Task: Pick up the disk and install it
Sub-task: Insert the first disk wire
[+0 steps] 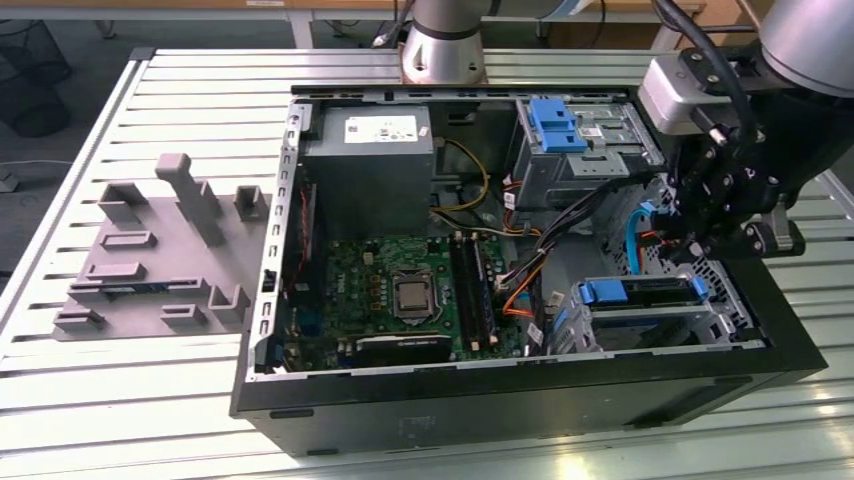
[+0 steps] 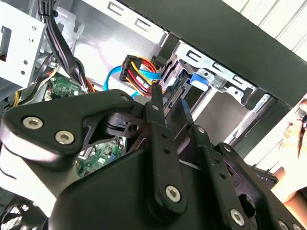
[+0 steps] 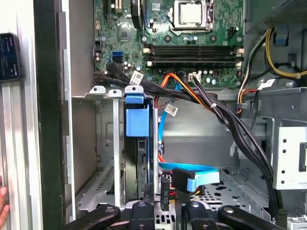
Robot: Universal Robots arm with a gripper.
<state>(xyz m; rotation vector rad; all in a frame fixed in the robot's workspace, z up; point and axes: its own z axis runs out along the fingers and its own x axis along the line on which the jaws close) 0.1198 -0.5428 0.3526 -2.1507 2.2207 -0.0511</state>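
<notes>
I have the gripper (image 1: 711,240) down inside the open computer case (image 1: 534,400), above the drive cage (image 1: 641,325) by the case wall. The disk (image 3: 138,143) already sits in that cage directly ahead of my fingers (image 3: 165,194), blue carrier (image 1: 625,291) showing. The fingers stand partly open beside a black connector (image 3: 181,178) on the blue data cable (image 3: 201,173).

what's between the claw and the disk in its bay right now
In the first wrist view, the claw sits just behind the disk in its bay; the black connectors on a blue ribbon cable lie there.
</notes>
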